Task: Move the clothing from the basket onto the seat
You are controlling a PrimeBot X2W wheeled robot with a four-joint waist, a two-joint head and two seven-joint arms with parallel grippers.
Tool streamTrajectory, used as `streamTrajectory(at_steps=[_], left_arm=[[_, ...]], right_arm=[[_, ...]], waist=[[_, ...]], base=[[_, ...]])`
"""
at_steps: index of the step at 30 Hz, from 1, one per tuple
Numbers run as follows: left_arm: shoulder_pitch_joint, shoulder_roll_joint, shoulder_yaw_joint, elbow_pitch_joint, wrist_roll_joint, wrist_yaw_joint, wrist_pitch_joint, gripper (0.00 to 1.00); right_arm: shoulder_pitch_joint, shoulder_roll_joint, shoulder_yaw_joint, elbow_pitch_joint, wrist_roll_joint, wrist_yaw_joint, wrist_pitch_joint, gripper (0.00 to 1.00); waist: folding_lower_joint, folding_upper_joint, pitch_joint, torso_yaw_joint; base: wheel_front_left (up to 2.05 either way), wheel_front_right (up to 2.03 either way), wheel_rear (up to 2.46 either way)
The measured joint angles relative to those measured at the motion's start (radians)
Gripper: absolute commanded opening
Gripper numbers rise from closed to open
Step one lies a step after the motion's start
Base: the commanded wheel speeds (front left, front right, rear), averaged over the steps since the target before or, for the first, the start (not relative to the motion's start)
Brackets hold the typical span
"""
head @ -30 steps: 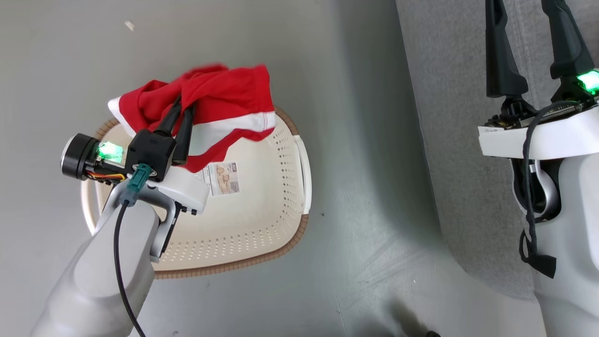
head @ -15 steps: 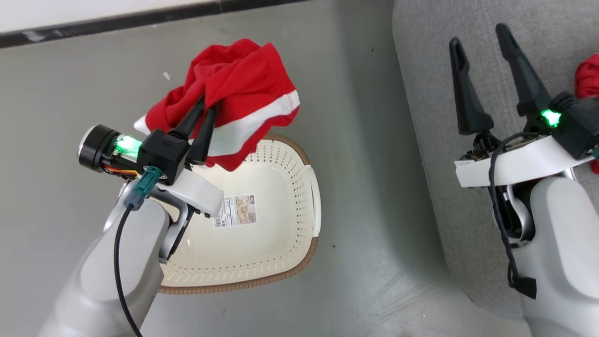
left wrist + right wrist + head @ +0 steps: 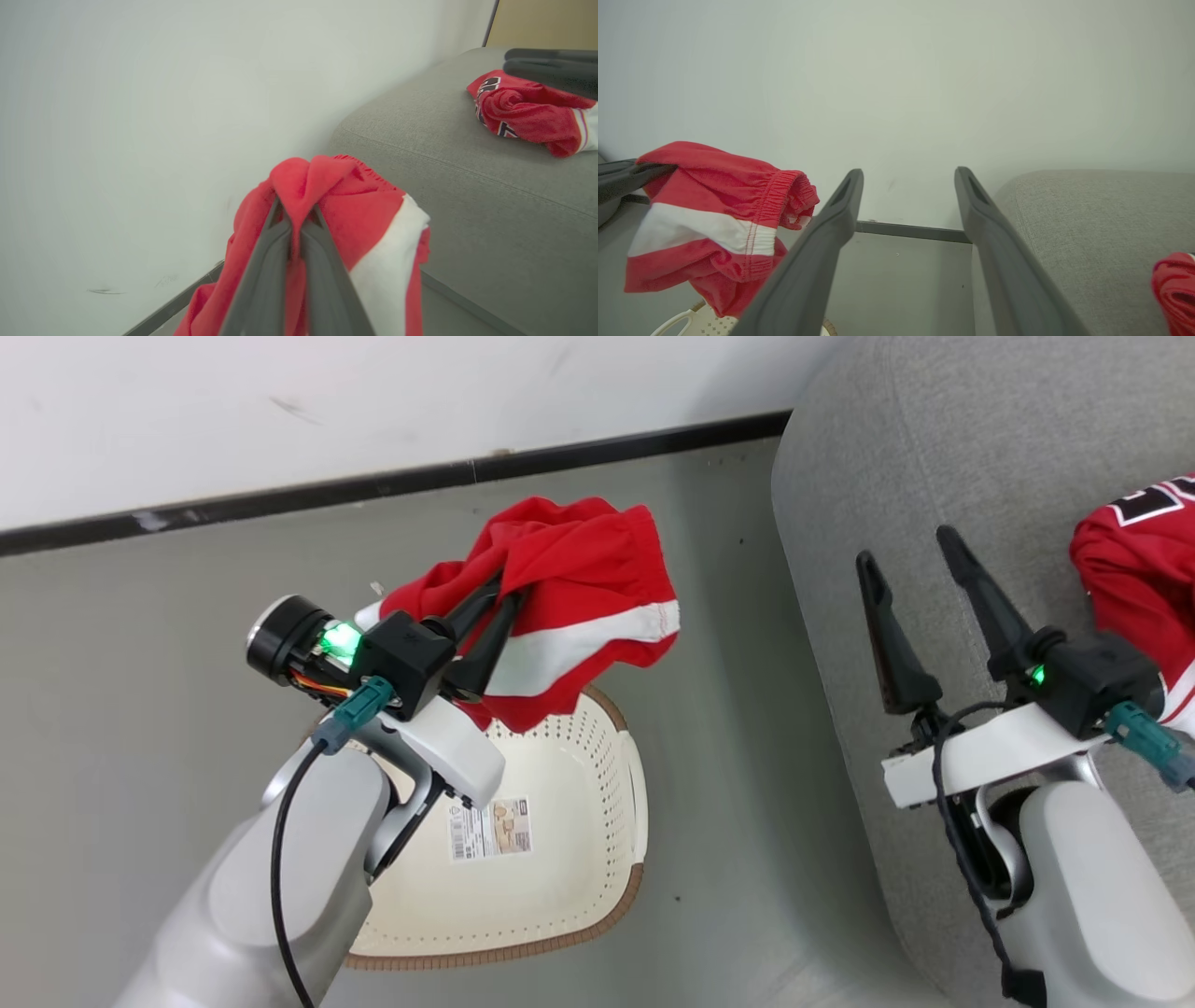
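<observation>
Grey floor [image 3: 140, 663], white wall [image 3: 280, 392], dark skirting [image 3: 373, 485] behind cream perforated plastic basket [image 3: 597, 775]. Above basket: left gripper [image 3: 499, 597] pinches red white-striped shorts [image 3: 579, 569] (hanging clear). Right of basket: grey upholstered sofa [image 3: 934, 457], right gripper [image 3: 904, 547] spread wide, empty; red numbered jersey [image 3: 1130, 569] lying on sofa.

Basket [image 3: 602, 821] left of seat [image 3: 934, 467]

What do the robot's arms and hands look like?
Pale grey forearm shells end in white wrist brackets. The left hand and right hand each have two long, tapering black fingers, a black block with a green light, a teal plug and a black cable. The left also carries a black-and-silver cylinder.
</observation>
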Motion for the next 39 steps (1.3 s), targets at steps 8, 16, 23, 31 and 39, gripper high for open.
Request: streamTrajectory(at_steps=[8,16,23,31,39], left_arm=[[0.0,-0.026,-0.039,-0.009,-0.019,-0.029,0.032,0.0],[0.0,-0.051,-0.084,-0.034,-0.037,-0.044,0.066,0.0],[0.0,-0.061,-0.109,-0.072,-0.061,-0.052,0.093,0.0],[0.0,-0.065,-0.121,-0.097,-0.084,-0.052,0.128,0.0],[0.002,-0.067,-0.124,-0.128,-0.105,-0.052,0.158,0.0]], right_arm=[[0.064,-0.027,0.051,0.017,-0.009,0.0,0.0,1.0],[0.138,-0.063,0.104,0.031,-0.009,0.0,0.0,1.0],[0.172,-0.098,0.195,0.058,-0.004,0.0,0.0,1.0],[0.187,-0.131,0.269,0.085,0.015,0.0,0.0,1.0],[0.185,-0.153,0.354,0.119,0.037,0.0,0.0,1.0]], waist=[[0.0,0.0,-0.076,-0.002],[0.0,0.0,-0.156,-0.015],[0.0,0.0,-0.231,-0.027],[0.0,0.0,-0.295,-0.03],[0.0,0.0,-0.342,-0.022]], base=[[0.0,0.0,0.0],[0.0,0.0,0.0],[0.0,0.0,0.0],[0.0,0.0,0.0],[0.0,0.0,0.0]])
